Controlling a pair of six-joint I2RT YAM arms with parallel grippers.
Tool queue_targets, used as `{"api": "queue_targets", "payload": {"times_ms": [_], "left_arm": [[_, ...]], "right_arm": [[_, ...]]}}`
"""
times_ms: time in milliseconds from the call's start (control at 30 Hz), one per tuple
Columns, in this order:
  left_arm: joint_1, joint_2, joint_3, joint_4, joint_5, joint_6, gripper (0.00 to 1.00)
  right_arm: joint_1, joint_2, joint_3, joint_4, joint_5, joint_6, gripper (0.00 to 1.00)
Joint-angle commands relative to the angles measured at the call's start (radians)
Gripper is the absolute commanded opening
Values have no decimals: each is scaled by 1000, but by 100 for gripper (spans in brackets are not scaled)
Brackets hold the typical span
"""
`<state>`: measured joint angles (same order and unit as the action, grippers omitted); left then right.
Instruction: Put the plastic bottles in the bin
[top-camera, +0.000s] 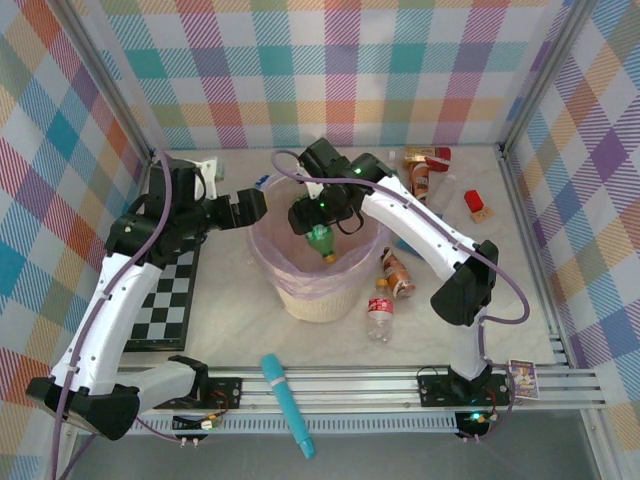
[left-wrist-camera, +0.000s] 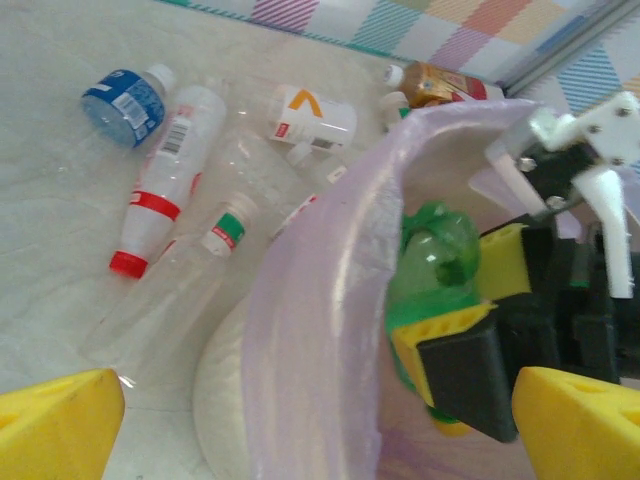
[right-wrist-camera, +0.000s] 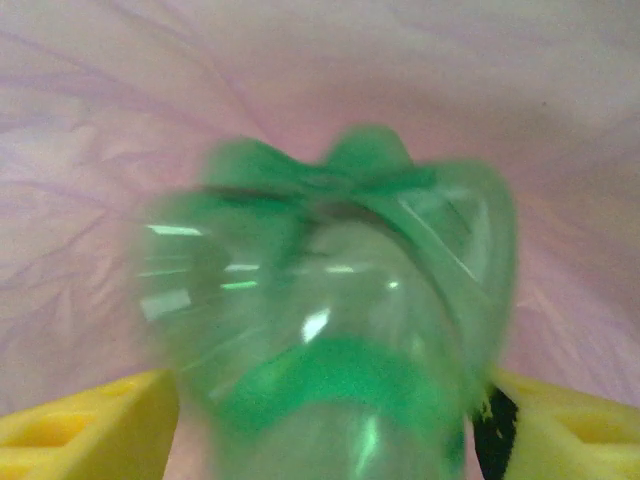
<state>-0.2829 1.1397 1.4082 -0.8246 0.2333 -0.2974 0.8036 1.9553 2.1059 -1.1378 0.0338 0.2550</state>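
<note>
A green plastic bottle (top-camera: 320, 242) hangs cap-down over the bin (top-camera: 318, 305), a round cream basket lined with a lilac bag (left-wrist-camera: 300, 330). My right gripper (top-camera: 327, 212) is above the bin mouth. Its yellow fingers (right-wrist-camera: 80, 430) stand apart on either side of the green bottle (right-wrist-camera: 330, 320), which looks blurred against the sharp bag. My left gripper (top-camera: 256, 205) is open beside the bin's left rim, with nothing between its fingers (left-wrist-camera: 60, 425). More bottles lie on the table: a red-and-white one (left-wrist-camera: 165, 195), a blue-labelled one (left-wrist-camera: 125, 100), an orange-brown one (top-camera: 397, 272) and a clear one (top-camera: 379, 318).
A teal stick (top-camera: 288, 405) lies at the front edge. A small red block (top-camera: 476, 203) sits at the back right, and a checkerboard mat (top-camera: 165, 300) lies to the left under my left arm. Checked walls close in the back and both sides.
</note>
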Motion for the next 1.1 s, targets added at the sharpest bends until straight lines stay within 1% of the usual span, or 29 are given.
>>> {"api": "queue_targets", "payload": {"times_ms": [0, 233, 367, 433, 533, 667, 733, 800, 900, 967, 1067], "left_arm": [[19, -5, -7, -11, 15, 4, 98], [19, 15, -30, 64, 129, -31, 97], [15, 25, -51, 117, 193, -55, 95], [4, 33, -55, 126, 199, -61, 94], [-18, 57, -49, 92, 155, -33, 94], [-19, 83, -73, 88, 148, -10, 94], [-20, 95, -75, 85, 146, -3, 93], [-21, 101, -81, 88, 147, 0, 93], [-21, 109, -89, 90, 148, 1, 93], [-22, 109, -95, 98, 159, -1, 93], [-22, 116, -100, 105, 163, -7, 92]], "right_arm": [[2, -16, 34, 6, -8, -10, 81], [2, -48, 124, -37, -3, -58, 92], [-1, -89, 203, -60, 12, -83, 95], [-11, -126, 224, -58, 29, -88, 95], [-74, -190, 213, -73, 55, -70, 95], [-221, -294, 87, -81, 92, -53, 97], [-326, -337, -1, -79, 111, -48, 99], [-470, -366, -104, -70, 96, -43, 100], [-661, -378, -240, -12, 55, -46, 99], [-759, -374, -318, 52, 3, -45, 99], [-845, -320, -391, 120, -28, -56, 99]]}}
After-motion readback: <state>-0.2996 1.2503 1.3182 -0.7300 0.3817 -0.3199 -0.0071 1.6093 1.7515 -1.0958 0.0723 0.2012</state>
